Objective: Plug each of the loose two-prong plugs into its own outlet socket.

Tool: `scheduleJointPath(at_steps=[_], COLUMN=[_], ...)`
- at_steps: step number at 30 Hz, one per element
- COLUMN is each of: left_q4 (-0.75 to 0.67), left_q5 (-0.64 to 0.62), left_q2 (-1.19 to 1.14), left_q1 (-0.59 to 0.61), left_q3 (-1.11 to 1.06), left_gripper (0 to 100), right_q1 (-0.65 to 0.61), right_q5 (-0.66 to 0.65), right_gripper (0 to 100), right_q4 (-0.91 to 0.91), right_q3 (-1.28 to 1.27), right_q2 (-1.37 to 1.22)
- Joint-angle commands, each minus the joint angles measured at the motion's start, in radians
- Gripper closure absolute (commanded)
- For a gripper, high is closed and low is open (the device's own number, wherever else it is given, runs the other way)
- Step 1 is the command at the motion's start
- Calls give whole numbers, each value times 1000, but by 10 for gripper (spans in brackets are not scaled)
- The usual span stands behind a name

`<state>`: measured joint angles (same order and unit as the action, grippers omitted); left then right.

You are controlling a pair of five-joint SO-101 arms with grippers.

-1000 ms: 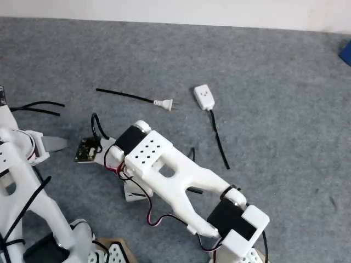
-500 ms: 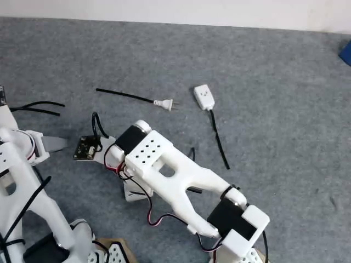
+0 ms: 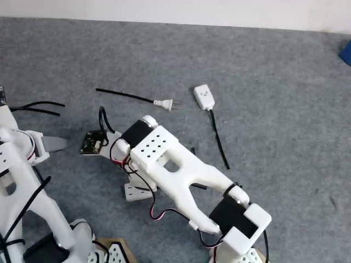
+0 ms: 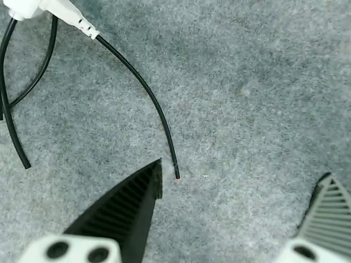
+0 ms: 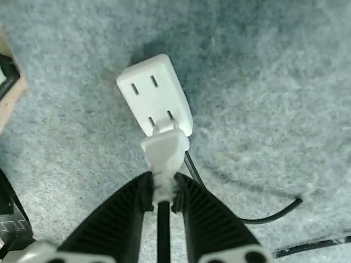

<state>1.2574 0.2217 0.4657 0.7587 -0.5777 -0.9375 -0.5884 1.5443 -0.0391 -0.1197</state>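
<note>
My right gripper (image 5: 163, 181) is shut on a white two-prong plug (image 5: 164, 149). Its prongs meet one pair of slots in a white outlet block (image 5: 155, 93) lying on the grey carpet; the block's other pair of slots is bare. In the high view the block (image 3: 133, 192) lies under the right arm (image 3: 164, 159). A second loose plug (image 3: 164, 103) with a black cord lies farther back, just left of a second white outlet (image 3: 203, 96). My left gripper (image 4: 244, 170) is open over bare carpet, beside the free end of a black cord (image 4: 164, 126).
Black cords (image 3: 33, 107) trail off at the left edge by the left arm (image 3: 22, 164). A white cord fitting (image 4: 41, 8) joins the cord under the left gripper. The second outlet's cord (image 3: 219, 139) runs toward the front. Grey carpet covers the whole surface.
The right arm's wrist has shifted slightly back and to the right, uncovering more of the outlet block under it. The left arm and the far plug and outlet have stayed put.
</note>
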Motion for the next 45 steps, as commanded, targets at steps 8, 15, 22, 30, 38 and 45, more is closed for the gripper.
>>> scheduleJointPath(at_steps=[8, 15, 22, 30, 38, 45], left_q4=[-11, -11, -12, -14, -12, -11], left_q5=[2, 2, 3, 3, 3, 0], left_q2=[7, 7, 7, 7, 4, 7], left_q1=[-4, -2, -1, -2, -2, -2], left_q3=[41, 41, 41, 42, 42, 42], left_gripper=[589, 589, 589, 589, 589, 590], right_q1=[-70, -53, -36, -88, -160, -165], right_q5=[-11, -11, -9, 49, 54, 52], right_gripper=[991, 991, 991, 991, 991, 991], right_q4=[-12, -12, -81, -79, -42, -18], right_q3=[8, 12, 12, 13, 90, 142], right_q2=[8, -90, -163, -160, -168, -171])
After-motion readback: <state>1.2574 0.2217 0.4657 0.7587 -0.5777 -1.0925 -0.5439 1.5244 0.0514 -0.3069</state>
